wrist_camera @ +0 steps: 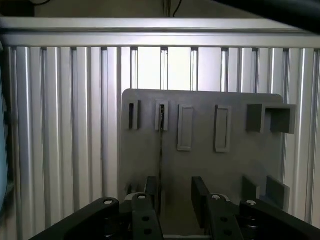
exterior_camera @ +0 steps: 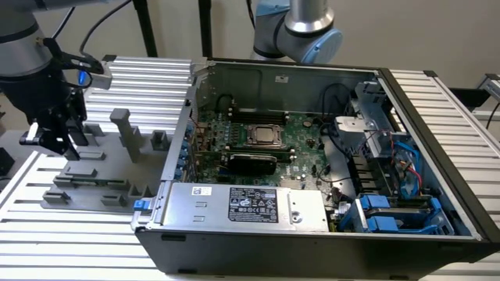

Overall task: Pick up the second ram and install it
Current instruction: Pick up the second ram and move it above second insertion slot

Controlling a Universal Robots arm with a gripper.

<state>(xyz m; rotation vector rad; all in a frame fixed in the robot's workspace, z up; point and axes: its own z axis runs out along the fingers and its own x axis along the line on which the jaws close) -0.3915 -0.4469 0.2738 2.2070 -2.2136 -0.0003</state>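
Gripper [exterior_camera: 58, 143] hangs over the grey holder plate [exterior_camera: 117, 170] at the exterior view's left, well apart from the open PC case [exterior_camera: 312, 246]. Jaws are partly open, nothing in them.

Second ram [exterior_camera: 95, 182] sits on edge in the plate's holder blocks. In the exterior view I read it as a thin green strip near the plate's near edge, running left-right, just nearer than and below the gripper.

On the wrist view the second ram [wrist_camera: 161, 145] is a thin dark line seen edge-on. Its far end is seated in a slotted block and its near end runs in between the two fingers [wrist_camera: 151, 192]. It lies closer to that finger than to the other one, not centred in the gap.

I can't tell from either view whether the fingertips are down level with the stick or hovering above it. No contact that I can see.

Plate rests on the slatted aluminium table [exterior_camera: 62, 234]. Motherboard [exterior_camera: 305, 146] lies exposed inside the case, to the plate's right.
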